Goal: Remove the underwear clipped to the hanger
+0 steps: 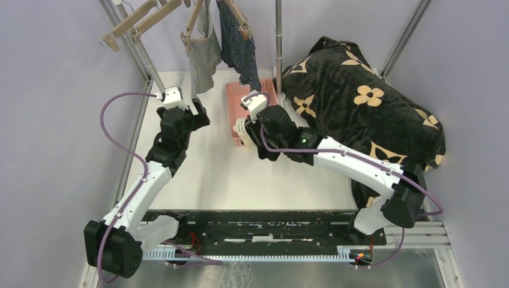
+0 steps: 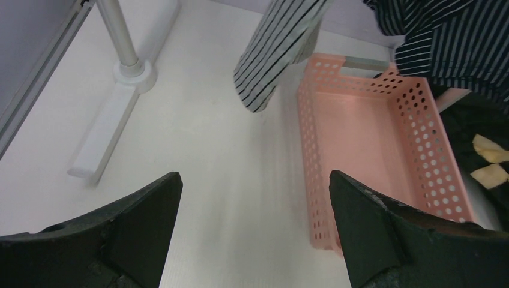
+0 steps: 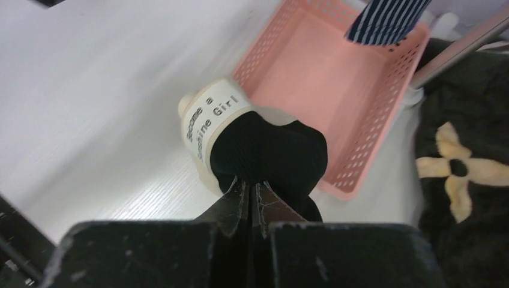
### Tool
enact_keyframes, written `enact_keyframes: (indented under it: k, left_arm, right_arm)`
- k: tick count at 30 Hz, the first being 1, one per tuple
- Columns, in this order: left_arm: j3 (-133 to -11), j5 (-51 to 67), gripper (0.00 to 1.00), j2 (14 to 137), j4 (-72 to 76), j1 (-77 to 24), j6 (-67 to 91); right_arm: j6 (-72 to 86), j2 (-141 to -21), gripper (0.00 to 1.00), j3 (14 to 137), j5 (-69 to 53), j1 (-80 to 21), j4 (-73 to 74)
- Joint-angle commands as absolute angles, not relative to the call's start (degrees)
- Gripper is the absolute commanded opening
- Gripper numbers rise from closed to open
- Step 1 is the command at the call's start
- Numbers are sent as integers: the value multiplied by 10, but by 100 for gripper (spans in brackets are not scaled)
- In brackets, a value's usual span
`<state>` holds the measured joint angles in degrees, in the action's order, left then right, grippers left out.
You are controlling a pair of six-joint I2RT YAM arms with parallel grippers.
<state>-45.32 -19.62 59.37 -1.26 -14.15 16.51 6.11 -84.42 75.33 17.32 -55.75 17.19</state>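
A grey-and-white striped piece of underwear [image 1: 201,57] [image 2: 273,54] and a navy striped one [image 1: 240,48] [image 2: 450,42] [image 3: 387,21] hang clipped to wooden hangers [image 1: 135,24] at the back. My right gripper [image 1: 245,129] [image 3: 252,183] is shut on a black piece of underwear [image 3: 270,156] with a cream lettered waistband [image 3: 210,117]. It holds this just off the pink basket's [image 1: 233,99] [image 3: 312,66] near left corner. My left gripper [image 1: 198,111] [image 2: 255,180] is open with nothing between its fingers. It hovers over the white table, below the grey striped piece.
A big black blanket with tan flower marks [image 1: 366,102] [image 3: 468,180] lies heaped at the right. A metal pole [image 1: 278,36] stands to the right of the basket. The white rack foot [image 2: 114,120] lies at the left, by the frame rail.
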Motion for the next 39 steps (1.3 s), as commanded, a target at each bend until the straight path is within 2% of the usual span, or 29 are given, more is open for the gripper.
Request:
enact_keyframes:
  k: [1,7,14,21,25,32,36,39]
  left_arm:
    - [-502,-230,98,568,-26,-179,132]
    - [-524,-232,98,532,-33,-220,127]
    - [-593,-244,99,538,-60,-240,108]
    - [-733,-270,99,617,-80,-240,78]
    - [-857,-281,99,695,-109,-240,55]
    - [-1003,-307,99,798,-109,-239,14]
    - [-1071,-326,97,851,-91,-235,-18]
    - [-1103,-327,83,887,-88,-218,-18]
  right_arm:
    - [-6,-885,1,825,219,-523,112]
    - [0,-967,1,911,172,-453,84]
    - [29,-1053,1,946,126,-415,59]
    - [36,-1135,1,957,104,-410,37]
    - [43,-1174,1,977,76,-410,42]
    - [56,-1182,1,954,68,-410,39]
    - [66,-1175,18,930,55,-410,45]
    - [76,-1170,24,905,41,-411,36]
